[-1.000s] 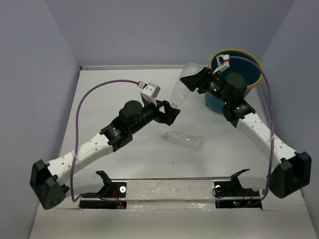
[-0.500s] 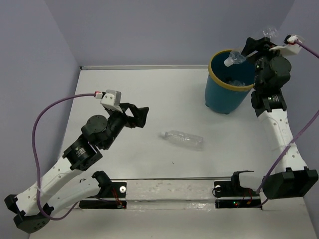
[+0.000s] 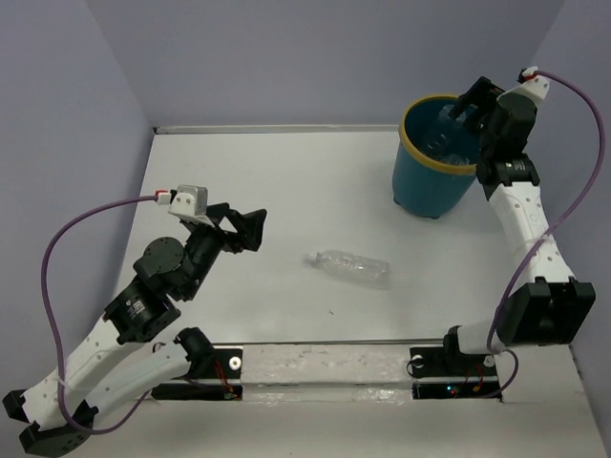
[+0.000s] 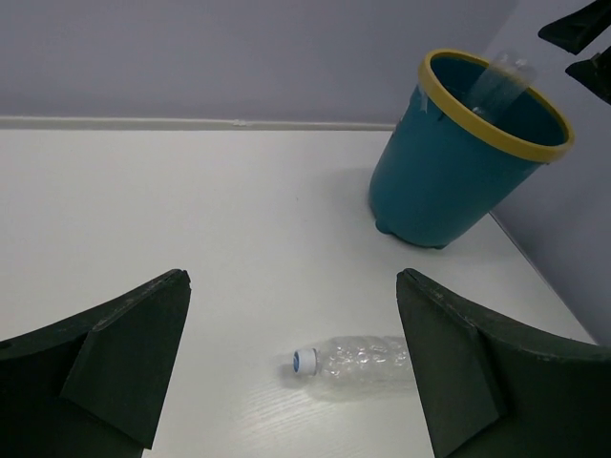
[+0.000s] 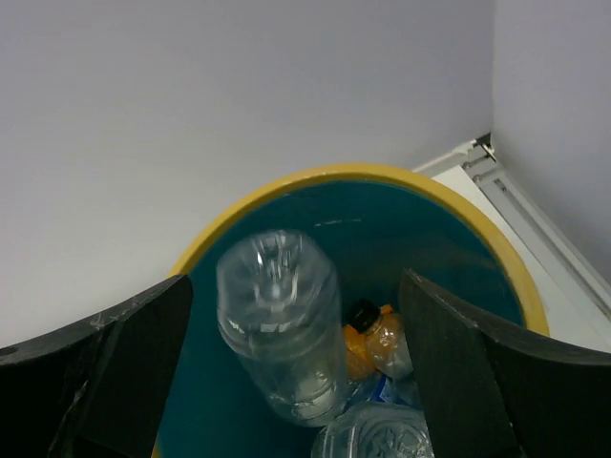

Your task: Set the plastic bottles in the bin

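Over the bin (image 3: 412, 186), right gripper (image 3: 470, 107) spread wide, clasping nothing, with a clear bottle (image 5: 279, 315) end-on in the bin's mouth above an orange bottle (image 5: 361, 348) inside. Far left of the bin, left gripper (image 3: 250, 227) likewise released and empty; nearer left of the bin, second bottle (image 3: 351, 267) flat on the table (image 3: 286, 172).

The bottle (image 4: 358, 363) lying on the table (image 4: 191, 219) is clear, crinkled plastic with a faint sheen. The bin (image 4: 449, 181) looks like smooth teal plastic, softly glossy, its rim yellow. The table is white and matt, finely grained
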You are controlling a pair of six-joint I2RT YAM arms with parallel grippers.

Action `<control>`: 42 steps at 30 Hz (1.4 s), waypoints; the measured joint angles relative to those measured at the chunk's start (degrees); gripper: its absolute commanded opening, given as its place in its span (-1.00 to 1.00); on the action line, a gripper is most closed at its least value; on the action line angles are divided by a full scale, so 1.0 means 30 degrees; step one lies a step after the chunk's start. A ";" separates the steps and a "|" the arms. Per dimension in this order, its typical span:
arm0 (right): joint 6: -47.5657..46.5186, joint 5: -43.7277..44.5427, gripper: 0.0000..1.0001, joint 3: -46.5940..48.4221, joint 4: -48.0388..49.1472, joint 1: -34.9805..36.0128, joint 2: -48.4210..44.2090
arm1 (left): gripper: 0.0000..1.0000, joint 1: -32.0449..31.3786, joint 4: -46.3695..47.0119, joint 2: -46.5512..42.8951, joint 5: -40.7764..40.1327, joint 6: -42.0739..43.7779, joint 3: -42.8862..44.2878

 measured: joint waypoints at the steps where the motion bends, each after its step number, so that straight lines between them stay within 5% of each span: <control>1: 0.0000 -0.0131 0.88 0.0189 -0.0240 0.0000 -0.0168 | 0.98 0.0000 0.0007 -0.0058 0.0000 0.0000 0.0000; 10: -0.0415 -0.5326 0.67 0.0663 -0.3016 0.1086 -0.4430 | 0.98 0.0000 0.0000 -0.0036 0.0044 -0.0007 0.0000; 14: -0.2361 -0.7453 0.94 -0.0474 -0.5180 0.5654 -0.5034 | 0.98 0.0000 -0.0007 0.0087 -0.0211 0.0000 0.0000; 22: -0.6273 -0.7366 0.99 -0.3847 -0.9945 1.2502 -0.0401 | 0.98 0.0000 -0.0102 0.0262 -0.1377 -0.0007 0.0000; 32: -0.9559 -0.6972 0.99 -0.3388 -1.2189 1.4681 0.5202 | 0.98 0.0007 -0.0124 0.0831 -0.1989 0.0080 0.0000; 40: -1.0018 -0.6747 0.43 -0.2412 -1.2276 1.4834 0.8298 | 0.98 0.0007 -0.0233 0.0612 -0.1836 0.0080 -0.0138; 42: -0.9828 -0.6441 0.04 -0.1982 -1.2160 1.4885 0.8182 | 0.98 0.0007 -0.0233 0.0401 -0.1719 0.0066 -0.0226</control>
